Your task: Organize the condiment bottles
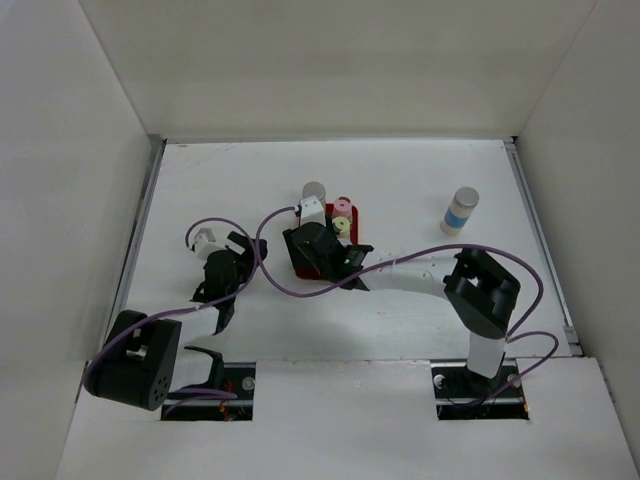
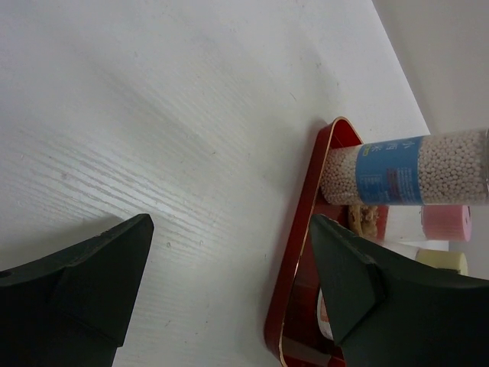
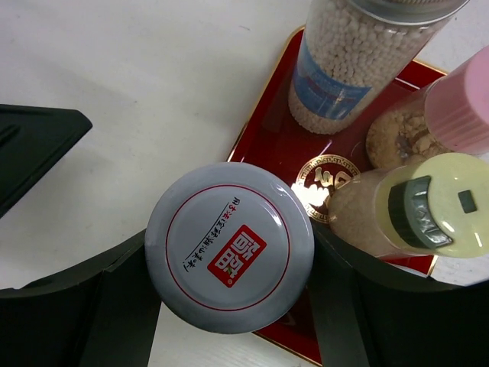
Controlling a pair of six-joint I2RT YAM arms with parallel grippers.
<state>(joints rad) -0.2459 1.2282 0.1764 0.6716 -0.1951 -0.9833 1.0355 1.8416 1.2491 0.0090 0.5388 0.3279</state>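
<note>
My right gripper (image 3: 229, 252) is shut on a short silver-lidded jar (image 3: 229, 246), whose lid bears a red logo; it stands at the near left corner of the red tray (image 3: 267, 138). On the tray stand a grey-capped bottle with a blue label (image 3: 344, 69), a pink-capped bottle (image 3: 458, 107) and a yellow-green-capped shaker (image 3: 443, 206). From above, the right gripper (image 1: 318, 252) hides the jar. A second blue-labelled bottle (image 1: 460, 210) stands alone on the table at the right. My left gripper (image 2: 229, 229) is open over bare table, left of the tray rim (image 2: 306, 222).
White walls close the table on the left, back and right. The left gripper (image 1: 235, 262) hovers a little to the left of the tray (image 1: 358, 214). A purple cable loops from each arm across the table near the tray.
</note>
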